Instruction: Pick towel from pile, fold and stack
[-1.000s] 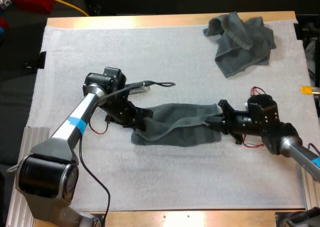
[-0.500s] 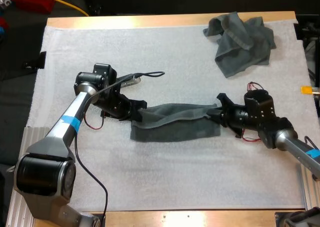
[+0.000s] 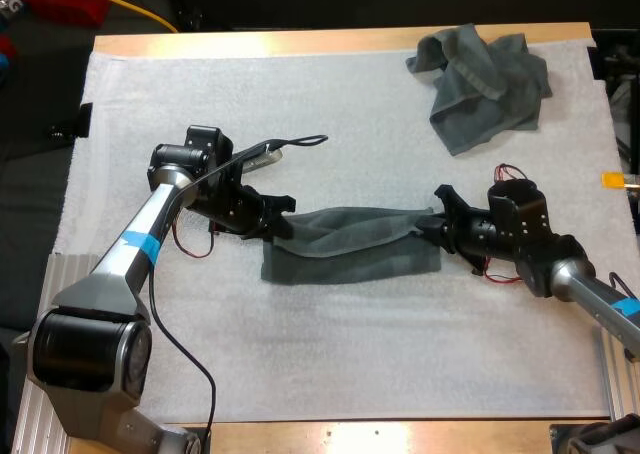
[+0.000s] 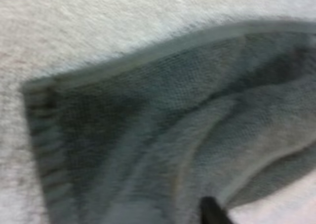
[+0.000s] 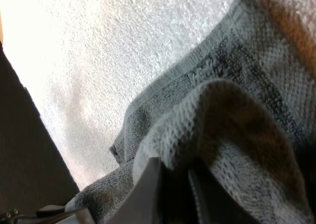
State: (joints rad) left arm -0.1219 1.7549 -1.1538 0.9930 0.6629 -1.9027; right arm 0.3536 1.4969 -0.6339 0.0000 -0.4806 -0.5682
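Mid-fold, by the look of it. A long dark grey-green terry towel (image 3: pixel 350 249) lies mid-way across the white fleecy mat (image 3: pixel 330 354) on the wooden desk (image 3: pixel 300 40). Its upper layer is draped loosely over the lower one. The lower layer's near long edge lies flat on the mat.

The right gripper (image 3: pixel 436 227) is at the towel's right end. In the right wrist view its jaws pinch a doubled fold of cloth.

The left gripper (image 3: pixel 277 217) is at the towel's left end. I cannot tell whether its jaws are clamped or parted.

A crumpled pile of dark grey-green towelling (image 3: pixel 485 74) sits at the mat's far right corner, well apart.

Judgement: the step in hand is bringing the top layer square over the bottom.
- Carry both ends level and at one pace.
- Keep the cloth lightly taut so the middle does not sag.
- Match the corners, and let go only once the layer rests flat.

Risk: if the left end is not truly held, it drops short and the fold runs skew.
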